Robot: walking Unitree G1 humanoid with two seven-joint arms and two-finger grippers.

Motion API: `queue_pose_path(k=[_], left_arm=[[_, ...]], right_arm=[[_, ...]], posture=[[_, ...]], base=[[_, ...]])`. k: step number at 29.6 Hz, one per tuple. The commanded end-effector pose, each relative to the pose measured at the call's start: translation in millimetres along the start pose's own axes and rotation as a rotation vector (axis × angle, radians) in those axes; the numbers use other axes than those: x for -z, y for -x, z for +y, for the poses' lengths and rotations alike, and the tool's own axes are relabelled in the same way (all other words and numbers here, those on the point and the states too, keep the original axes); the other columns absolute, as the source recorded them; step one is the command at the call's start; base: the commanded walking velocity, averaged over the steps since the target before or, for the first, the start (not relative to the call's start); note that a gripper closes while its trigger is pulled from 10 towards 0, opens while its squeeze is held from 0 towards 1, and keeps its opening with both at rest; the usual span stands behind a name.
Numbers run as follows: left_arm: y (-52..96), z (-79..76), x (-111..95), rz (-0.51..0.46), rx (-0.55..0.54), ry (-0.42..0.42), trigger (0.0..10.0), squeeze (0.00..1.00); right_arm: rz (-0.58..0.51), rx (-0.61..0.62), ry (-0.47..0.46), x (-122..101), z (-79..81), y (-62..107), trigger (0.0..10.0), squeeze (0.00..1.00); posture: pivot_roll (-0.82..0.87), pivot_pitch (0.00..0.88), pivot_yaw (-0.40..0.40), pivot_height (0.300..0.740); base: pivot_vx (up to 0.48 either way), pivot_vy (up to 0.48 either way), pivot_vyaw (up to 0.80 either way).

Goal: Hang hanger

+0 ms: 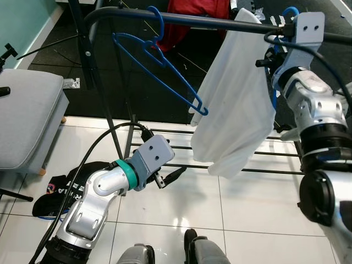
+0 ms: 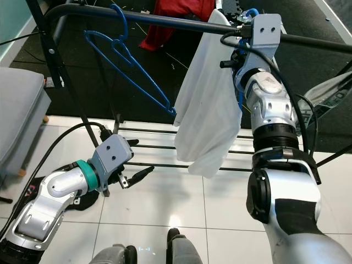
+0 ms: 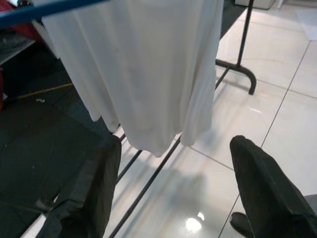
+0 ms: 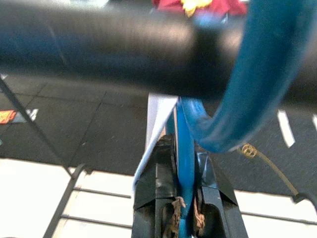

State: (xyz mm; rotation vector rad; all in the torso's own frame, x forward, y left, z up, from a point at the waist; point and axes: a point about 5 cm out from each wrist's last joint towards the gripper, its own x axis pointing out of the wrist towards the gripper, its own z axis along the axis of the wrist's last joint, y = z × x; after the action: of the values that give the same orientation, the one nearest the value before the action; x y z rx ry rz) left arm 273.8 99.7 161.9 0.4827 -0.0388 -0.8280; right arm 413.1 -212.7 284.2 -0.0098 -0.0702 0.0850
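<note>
Your right gripper [image 4: 184, 198] is raised to the black rail [image 1: 220, 21] of the clothes rack, its fingers [image 4: 153, 183] clamped together on the neck of a blue hanger [image 4: 233, 89]. That hanger's hook curls over the top of the rail, and a white garment [image 1: 236, 99] hangs down from it just beside your right arm. Further along the rail to your left, a second blue hanger [image 1: 159, 66] hangs bare and tilted, its lower end near the white garment's edge. Your left gripper [image 3: 173, 188] sits low over the white tiled floor [image 1: 181, 203], in front of the rack's bottom bars, fingers [image 3: 89, 193] spread apart and holding nothing. A grey seat [image 1: 27, 121] stands at your far left, and dark clothing [image 1: 55, 190] lies on the floor beneath your left arm.
</note>
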Motion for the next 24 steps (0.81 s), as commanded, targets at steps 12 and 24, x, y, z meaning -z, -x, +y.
queue_pose_path(k=[12, 24], left_arm=[[1.0, -4.6, -36.8, -0.266, 0.009, 0.057, 10.0, 0.0], [0.4, -4.9, -35.4, -0.259, 0.009, 0.054, 10.0, 0.0]], right_arm=[[0.112, -0.021, -0.014, 21.8, -6.3, 0.8, 0.0, 0.0], [0.108, -0.012, 0.032, 19.9, -11.3, 0.8, 10.0, 1.0]], posture=[[-0.02, 0.116, -0.007, 0.74], [-0.02, 0.111, -0.006, 0.74]], base=[[0.0, 0.0, 0.0], [0.0, 0.0, 0.0]])
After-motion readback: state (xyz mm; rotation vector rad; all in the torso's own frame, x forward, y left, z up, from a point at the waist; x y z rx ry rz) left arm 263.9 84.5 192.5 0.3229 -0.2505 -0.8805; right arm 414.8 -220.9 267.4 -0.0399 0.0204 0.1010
